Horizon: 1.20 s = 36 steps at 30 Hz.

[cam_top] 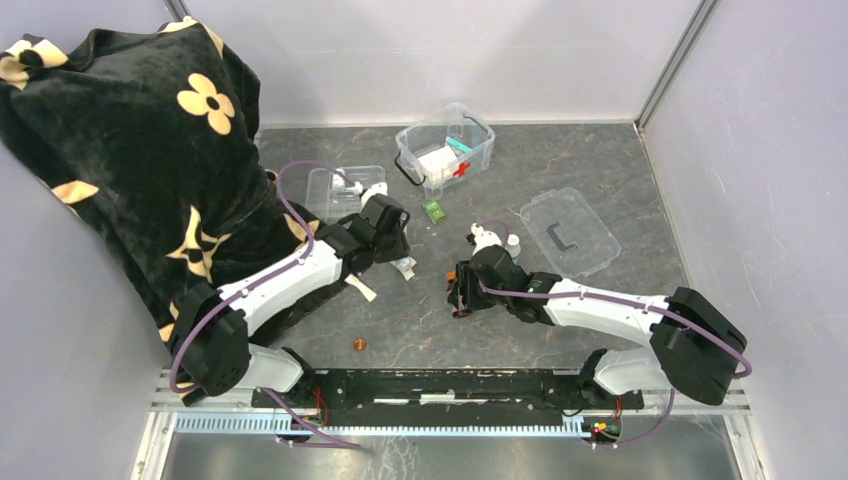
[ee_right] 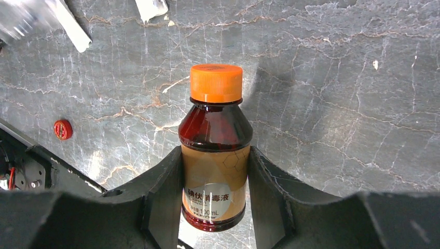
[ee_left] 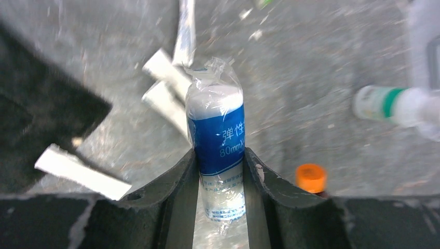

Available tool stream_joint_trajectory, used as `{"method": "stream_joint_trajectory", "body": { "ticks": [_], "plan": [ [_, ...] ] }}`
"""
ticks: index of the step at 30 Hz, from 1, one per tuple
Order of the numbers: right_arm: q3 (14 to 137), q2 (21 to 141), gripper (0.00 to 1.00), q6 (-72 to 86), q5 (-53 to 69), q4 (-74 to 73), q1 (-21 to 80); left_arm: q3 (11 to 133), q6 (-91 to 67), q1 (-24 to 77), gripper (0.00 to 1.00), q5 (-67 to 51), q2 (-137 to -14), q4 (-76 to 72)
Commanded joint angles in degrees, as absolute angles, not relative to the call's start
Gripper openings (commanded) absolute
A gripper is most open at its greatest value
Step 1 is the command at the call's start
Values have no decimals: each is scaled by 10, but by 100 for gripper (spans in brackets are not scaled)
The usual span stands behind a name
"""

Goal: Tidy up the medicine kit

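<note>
On the left, our left gripper is clamped on a wrapped bandage roll, with one finger against each side of the blue label. We judge that this grip must be firm but gentle, because the plastic film can slip. The roll should go up straight before it travels to the medicine kit, which stands open at the middle of the desk's far edge. On the right, our right gripper is clamped on a brown bottle with an orange cap. The wrist views show both grips clearly. The top view hides them under the arms, but only it shows the kit and the flat lid lying to the right of the kit.
</note>
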<state>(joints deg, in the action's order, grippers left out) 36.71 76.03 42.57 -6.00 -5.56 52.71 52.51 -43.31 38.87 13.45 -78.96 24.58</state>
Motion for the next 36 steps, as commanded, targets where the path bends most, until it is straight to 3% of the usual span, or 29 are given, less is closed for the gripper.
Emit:
{"method": "stream_joint_trajectory", "body": {
  "ticks": [1, 24, 29, 36],
  "plan": [
    [359, 728, 30, 417, -54, -42, 526, 643, -373, 388, 41, 161, -798, 267],
    [320, 631, 28, 410, -60, -97, 525, 1150, -245, 262, 42, -13, -1189, 177],
    [319, 619, 28, 398, -56, -106, 526, 1194, -230, 262, 51, -25, -1246, 162],
    [329, 601, 26, 362, -46, -114, 526, 1161, -226, 262, 69, -22, -1258, 143]
  ]
}}
